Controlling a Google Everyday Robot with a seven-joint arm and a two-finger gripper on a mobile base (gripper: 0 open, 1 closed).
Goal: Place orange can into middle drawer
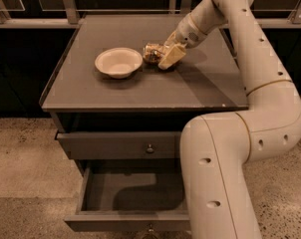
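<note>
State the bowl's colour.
Cream-white bowl, best in the camera view; gripper sits beside the orange can.

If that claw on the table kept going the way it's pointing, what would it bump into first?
The gripper points down and left over the tabletop, so it would most likely meet the orange can first, right at its tip; they may already touch. The bowl lies farther along.

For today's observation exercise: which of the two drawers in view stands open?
The lower drawer, pulled out with its inside showing; the upper drawer is shut. The gripper is up at the can on the tabletop.
</note>
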